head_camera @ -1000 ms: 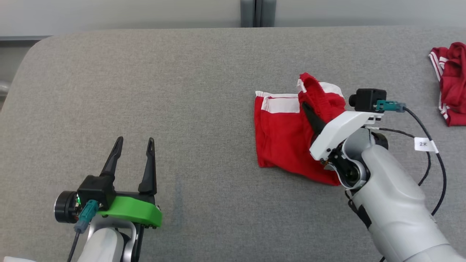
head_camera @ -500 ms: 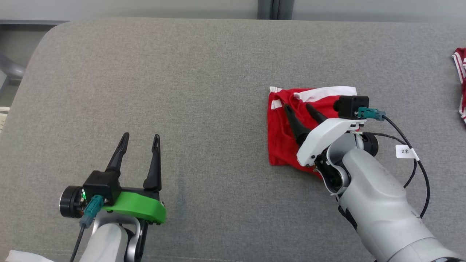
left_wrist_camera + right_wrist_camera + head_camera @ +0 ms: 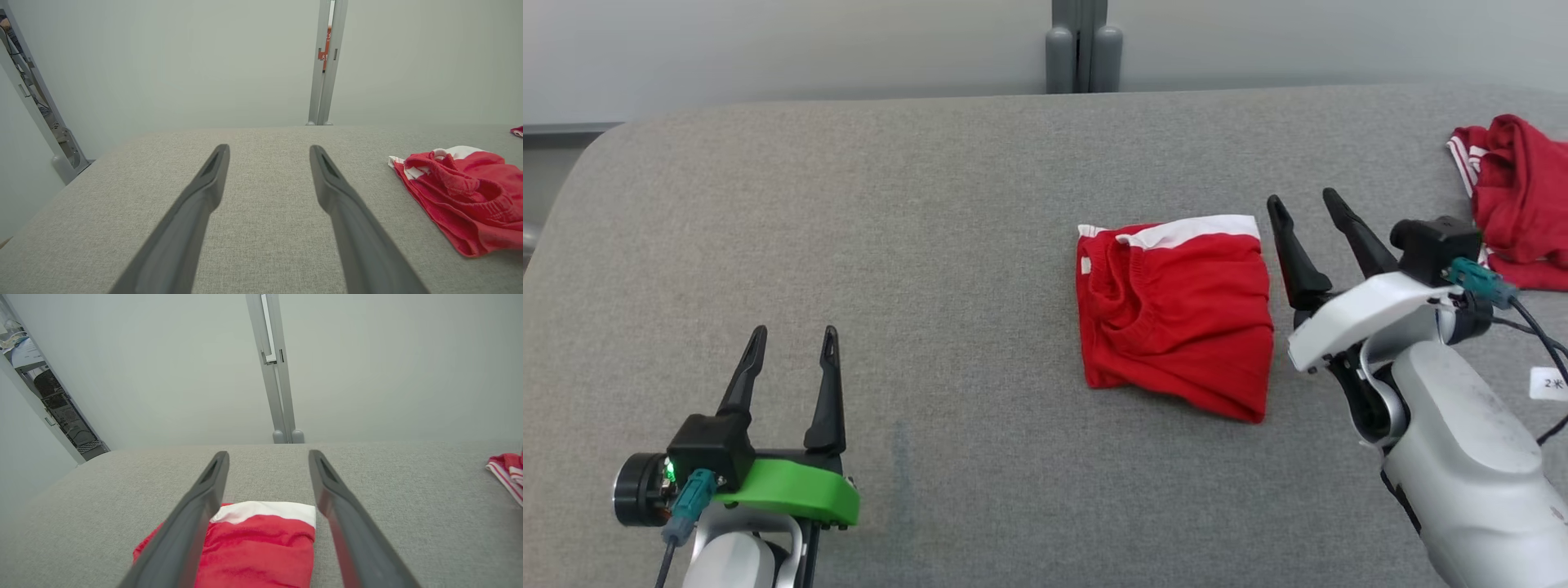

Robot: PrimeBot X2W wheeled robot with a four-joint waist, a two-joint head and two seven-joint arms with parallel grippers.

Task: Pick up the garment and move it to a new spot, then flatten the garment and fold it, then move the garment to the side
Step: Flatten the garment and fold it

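Folded red-and-white cloth garment (image 3: 1176,318) lay on grey fabric table (image 3: 890,204); right gripper (image 3: 1300,198) stood at its three o'clock, spread, empty; left gripper (image 3: 795,331), eight o'clock, spread too.

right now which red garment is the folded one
The middle red garment, beside the right gripper: a neat rectangle with a white band. The far-right red garment lies bunched.

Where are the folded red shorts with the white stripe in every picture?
Head view: the folded red shorts with a white band lie right of centre on the grey padded table.
Left wrist view: the red shorts sit at the right edge.
Right wrist view: the red shorts sit at bottom centre.
Shared landmark: the grey metal post behind the table's far edge.
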